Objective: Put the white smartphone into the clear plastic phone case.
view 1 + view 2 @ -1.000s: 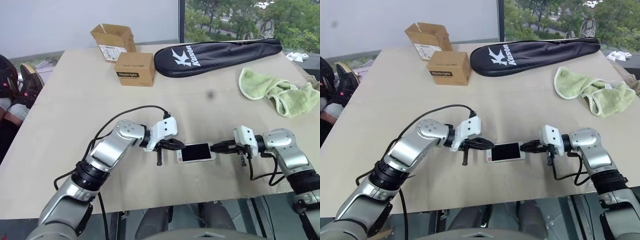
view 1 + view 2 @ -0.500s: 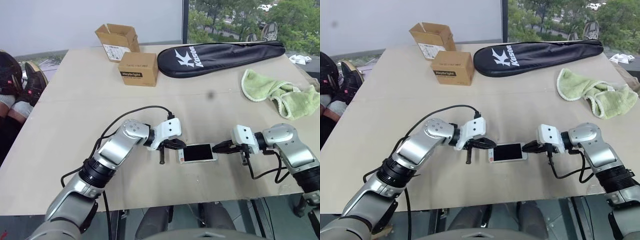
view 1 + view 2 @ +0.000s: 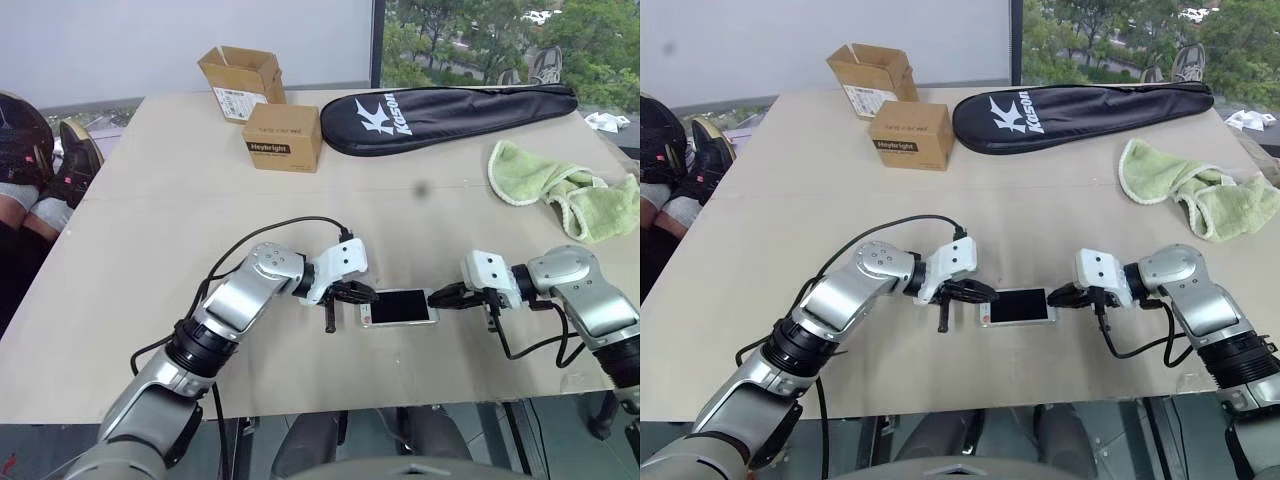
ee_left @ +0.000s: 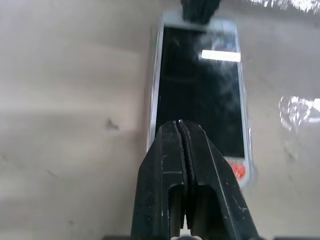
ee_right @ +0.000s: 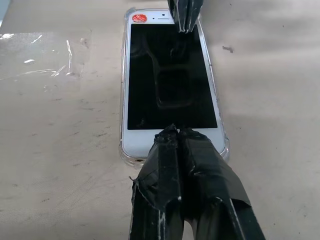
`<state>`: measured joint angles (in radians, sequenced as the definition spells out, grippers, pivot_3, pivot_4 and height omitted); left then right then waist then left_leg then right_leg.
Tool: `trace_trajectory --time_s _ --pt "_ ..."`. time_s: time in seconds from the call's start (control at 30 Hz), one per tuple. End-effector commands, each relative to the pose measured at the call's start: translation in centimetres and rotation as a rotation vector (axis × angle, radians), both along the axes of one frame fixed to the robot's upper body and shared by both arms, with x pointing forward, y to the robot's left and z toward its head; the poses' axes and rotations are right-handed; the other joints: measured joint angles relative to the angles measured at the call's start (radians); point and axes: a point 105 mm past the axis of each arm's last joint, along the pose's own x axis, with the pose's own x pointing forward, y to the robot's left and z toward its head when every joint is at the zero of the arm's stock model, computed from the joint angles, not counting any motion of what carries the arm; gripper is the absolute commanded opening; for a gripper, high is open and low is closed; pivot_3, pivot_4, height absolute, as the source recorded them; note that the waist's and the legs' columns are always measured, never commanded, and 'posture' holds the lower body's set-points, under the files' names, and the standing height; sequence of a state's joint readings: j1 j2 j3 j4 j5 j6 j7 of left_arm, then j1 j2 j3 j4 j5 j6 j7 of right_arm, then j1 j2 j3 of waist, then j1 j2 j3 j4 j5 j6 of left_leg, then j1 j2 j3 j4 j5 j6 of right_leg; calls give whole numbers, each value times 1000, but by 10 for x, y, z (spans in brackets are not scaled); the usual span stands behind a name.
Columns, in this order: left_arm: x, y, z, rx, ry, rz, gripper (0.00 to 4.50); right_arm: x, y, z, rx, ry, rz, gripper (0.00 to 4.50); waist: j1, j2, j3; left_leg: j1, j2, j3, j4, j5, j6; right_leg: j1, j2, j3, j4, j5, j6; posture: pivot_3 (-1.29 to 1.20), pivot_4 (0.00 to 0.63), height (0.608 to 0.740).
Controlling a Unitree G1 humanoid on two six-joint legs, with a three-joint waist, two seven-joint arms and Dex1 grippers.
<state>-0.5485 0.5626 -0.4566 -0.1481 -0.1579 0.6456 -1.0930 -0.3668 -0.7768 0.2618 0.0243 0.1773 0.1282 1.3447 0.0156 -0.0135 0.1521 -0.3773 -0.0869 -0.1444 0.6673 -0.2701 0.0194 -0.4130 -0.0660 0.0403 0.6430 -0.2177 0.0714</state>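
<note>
The phone (image 3: pixel 398 306) lies flat, screen up, near the front edge of the surface (image 3: pixel 150 230), and it sits inside the clear case (image 5: pixel 126 152) (the rim shows around its corners). The left tool (image 3: pixel 366 296) has its fingers pressed together, with the tips over one short end of the phone. The right tool (image 3: pixel 436 298), fingers also pressed together, meets the opposite short end. Neither tool is pinching anything.
</note>
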Motion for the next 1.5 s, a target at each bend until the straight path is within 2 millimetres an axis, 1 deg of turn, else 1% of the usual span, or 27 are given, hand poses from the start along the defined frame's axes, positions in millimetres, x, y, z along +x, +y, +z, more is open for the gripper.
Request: trace_trajectory --time_s 0.03,0.17,0.27,0.37,0.7,0.8,0.9,0.93,1.0,1.03,1.07,1.13,1.23,1.37,1.5 --pt "0 -3 2 63 -46 -11 0 -18 -11 -34 -125 135 -22 22 1 0 0 0 0 0 0 0 0 0 0 0 0 0 0 0 150 740" --pt "-7 2 -3 128 -36 -48 0 -22 -4 -30 -126 132 -16 22 -1 0 -1 0 0 0 0 0 0 0 0 0 0 0 0 0 150 740" --pt "-6 4 -3 152 -31 -42 0 -25 0 -29 -125 136 -8 22 -1 0 -1 0 0 0 -1 0 0 0 0 0 0 0 0 0 150 740" --pt "-9 9 -7 200 -21 -54 0 -29 2 -31 -130 144 -8 22 -2 0 -1 0 0 0 -1 0 0 0 0 0 -1 0 0 0 150 740" --pt "-11 5 -2 183 -17 -31 0 -32 -14 -53 -237 184 -49 22 0 -3 -6 0 0 0 -1 -2 2 1 0 -1 -1 0 0 0 150 740" --pt "-10 3 0 172 -24 -23 0 -31 -17 -57 -262 187 -47 22 0 -5 -8 1 0 0 -1 -2 3 2 0 -1 -1 0 1 0 150 740" --pt "-9 0 3 153 -21 -11 0 -37 -21 -60 -290 219 -31 22 1 -5 -11 2 0 -1 -1 -2 4 3 0 -1 -2 0 1 0 150 740" --pt "-10 -1 3 152 -19 -11 0 -39 -25 -64 -323 224 -22 22 2 -6 -11 3 0 -1 -1 -3 4 4 0 -1 -2 0 1 0 150 740" --pt "-10 -1 3 152 -15 -10 0 -41 -31 -69 -374 222 -23 22 4 -5 -12 5 0 -1 -1 -3 5 6 0 -2 -2 -1 1 0 150 740" --pt "-11 -1 3 151 -14 -9 0 -40 -32 -70 -386 214 -26 22 5 -5 -12 9 0 -1 -1 -4 6 9 0 -2 -3 -1 1 0 150 740" --pt "-11 -1 3 151 -14 -9 0 -38 -33 -71 -393 205 -31 22 5 -5 -12 15 0 -2 -3 -5 7 17 0 -3 -6 -2 3 0 150 740" --pt "-11 -1 2 151 -13 -8 0 -37 -33 -73 -401 198 -31 22 6 -7 -14 17 0 -3 -3 -6 9 20 -1 -4 -8 -4 5 0 150 740" --pt "-12 -2 2 150 -13 -9 0 -39 -31 -73 -403 197 -19 22 5 -11 -18 17 0 -3 -3 -6 9 21 -1 -4 -11 -3 4 0 150 740" --pt "-12 -2 2 149 -8 -9 0 -37 -31 -70 -395 182 -25 22 6 -12 -19 17 0 -3 -3 -6 9 21 -1 -4 -11 -3 4 0 150 740" --pt "-12 -2 1 145 -6 -10 0 -50 -28 -62 -373 179 51 22 12 -10 -19 17 -1 -4 -3 -6 9 21 -2 -5 -12 -3 4 0 150 740"
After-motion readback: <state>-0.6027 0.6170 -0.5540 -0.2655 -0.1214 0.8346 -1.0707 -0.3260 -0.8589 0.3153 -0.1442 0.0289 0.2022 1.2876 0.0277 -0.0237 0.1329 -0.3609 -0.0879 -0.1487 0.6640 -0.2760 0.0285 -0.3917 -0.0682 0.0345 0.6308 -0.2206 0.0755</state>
